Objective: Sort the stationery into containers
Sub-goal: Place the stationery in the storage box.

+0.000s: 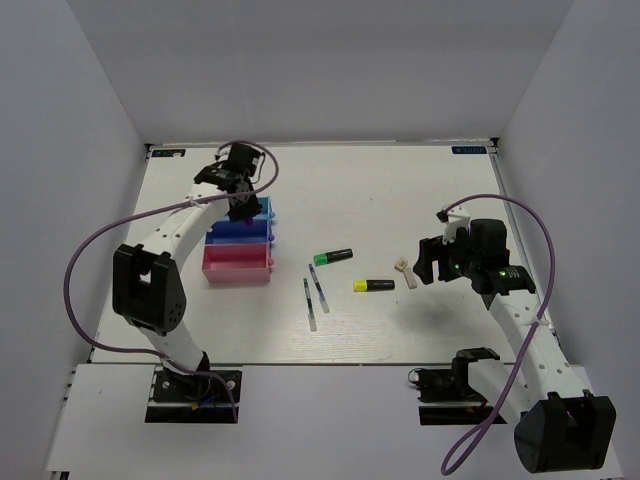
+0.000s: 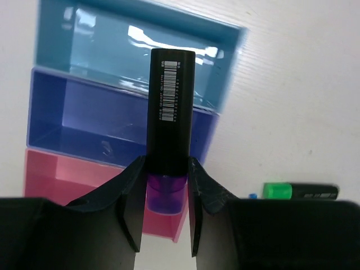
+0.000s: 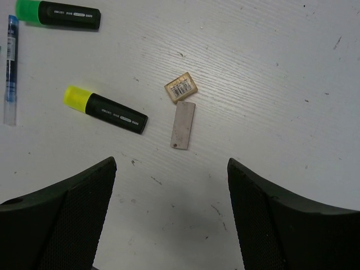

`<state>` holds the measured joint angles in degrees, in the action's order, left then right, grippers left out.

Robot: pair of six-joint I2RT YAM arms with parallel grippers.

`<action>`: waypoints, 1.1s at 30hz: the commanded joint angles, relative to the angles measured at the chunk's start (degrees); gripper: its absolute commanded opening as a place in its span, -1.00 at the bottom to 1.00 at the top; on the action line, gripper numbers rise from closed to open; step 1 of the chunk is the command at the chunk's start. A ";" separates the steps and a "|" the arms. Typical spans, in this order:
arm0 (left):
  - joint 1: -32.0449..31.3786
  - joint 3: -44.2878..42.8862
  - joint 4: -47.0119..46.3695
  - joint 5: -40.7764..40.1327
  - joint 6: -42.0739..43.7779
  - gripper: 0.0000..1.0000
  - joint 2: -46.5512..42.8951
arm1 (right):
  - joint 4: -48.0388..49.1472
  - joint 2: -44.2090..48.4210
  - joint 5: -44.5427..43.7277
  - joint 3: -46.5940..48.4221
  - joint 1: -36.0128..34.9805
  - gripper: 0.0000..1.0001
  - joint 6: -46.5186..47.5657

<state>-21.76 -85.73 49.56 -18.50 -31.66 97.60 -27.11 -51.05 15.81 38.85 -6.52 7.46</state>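
Note:
My left gripper (image 2: pixel 166 169) is shut on the purple-ended black highlighter (image 2: pixel 171 101), gripping it near its purple end. It hangs over the row of trays: light blue (image 2: pixel 101 39), dark blue (image 2: pixel 84 112) and pink (image 2: pixel 50 174). In the top view this gripper (image 1: pixel 240 205) sits above the light blue tray (image 1: pixel 263 208). My right gripper (image 3: pixel 171 166) is open and holds nothing, hovering over the table just short of the small cream piece (image 3: pixel 181 89). The yellow highlighter (image 3: pixel 107 109), the green highlighter (image 3: pixel 59 14) and a blue pen (image 3: pixel 10 67) lie on the table.
A flat grey strip (image 3: pixel 183 125) lies right beside the cream piece. Two thin pens (image 1: pixel 315 295) lie side by side mid-table, between the pink tray (image 1: pixel 238 262) and the yellow highlighter (image 1: pixel 373 285). White walls enclose the table on three sides.

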 commanded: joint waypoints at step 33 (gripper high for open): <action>6.03 7.86 -16.42 -4.79 -58.95 -1.00 0.57 | -0.04 0.86 1.33 1.40 -0.33 0.63 -0.35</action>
<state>-15.73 -77.47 33.12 -20.14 -88.64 98.26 -27.11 -51.05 16.49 38.85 -6.52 7.46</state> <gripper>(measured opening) 0.403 0.818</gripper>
